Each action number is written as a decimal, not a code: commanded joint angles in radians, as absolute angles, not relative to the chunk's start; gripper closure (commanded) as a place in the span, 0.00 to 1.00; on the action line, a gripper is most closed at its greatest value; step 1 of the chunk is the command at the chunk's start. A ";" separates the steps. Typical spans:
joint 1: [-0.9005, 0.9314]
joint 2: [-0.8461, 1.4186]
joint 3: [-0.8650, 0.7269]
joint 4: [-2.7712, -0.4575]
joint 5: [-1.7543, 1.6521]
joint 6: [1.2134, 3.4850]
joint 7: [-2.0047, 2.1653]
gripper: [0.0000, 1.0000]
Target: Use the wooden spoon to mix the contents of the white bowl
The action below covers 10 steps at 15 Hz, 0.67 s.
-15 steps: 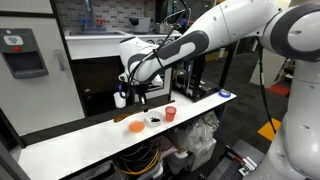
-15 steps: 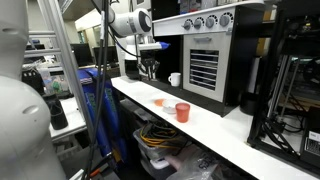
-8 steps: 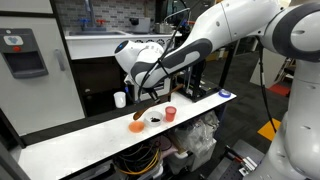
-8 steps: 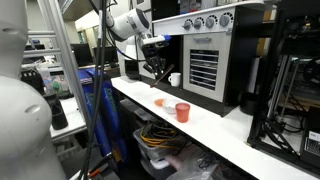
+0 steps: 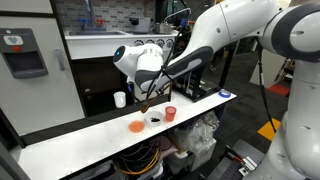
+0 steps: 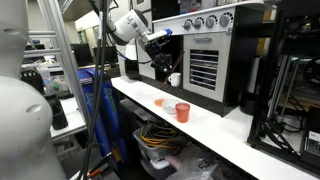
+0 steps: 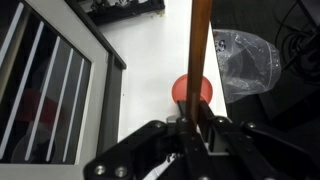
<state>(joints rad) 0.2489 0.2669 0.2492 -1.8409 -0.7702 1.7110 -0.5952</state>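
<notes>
- The claw (image 5: pixel 148 96) is clenched on the wooden spoon (image 7: pixel 200 60). It holds it near the middle, so the long shaft runs straight out past the fingers; my guess is that gives reach w/o the arm crowding the small dishes.
- The white bowl (image 5: pixel 159 120) sits on the white counter (image 5: pixel 70 145), btwn the orange dish (image 5: pixel 136 126) on its left and the red cup (image 5: pixel 170 114) on its right. The dark contents (image 5: pixel 154 119) show inside the rim.
- The spoon points down, close over the bowl area. Can't tell whether the head touches the contents yet.
- In the wrist view the handle crosses a red round shape, prob. the red cup. The spoon head is out of frame.
- Vs a sec ago, the claw has shifted right, away from the white cup (image 5: pixel 120 99) and orange dish and toward the bowl.
- The spoon has swung from a slant to nearer upright. Same tight grip, and the dishes haven't budged.
</notes>
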 commanded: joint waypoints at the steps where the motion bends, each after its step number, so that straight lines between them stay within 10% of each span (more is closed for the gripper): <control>1: 0.254 0.271 0.243 -1.847 -0.833 1.686 -0.612 0.97; 10: 0.269 0.345 0.255 -1.831 -0.900 1.666 -0.604 0.97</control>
<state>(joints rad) 0.2596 0.3203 0.2511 -1.8467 -0.8797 1.6813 -0.5955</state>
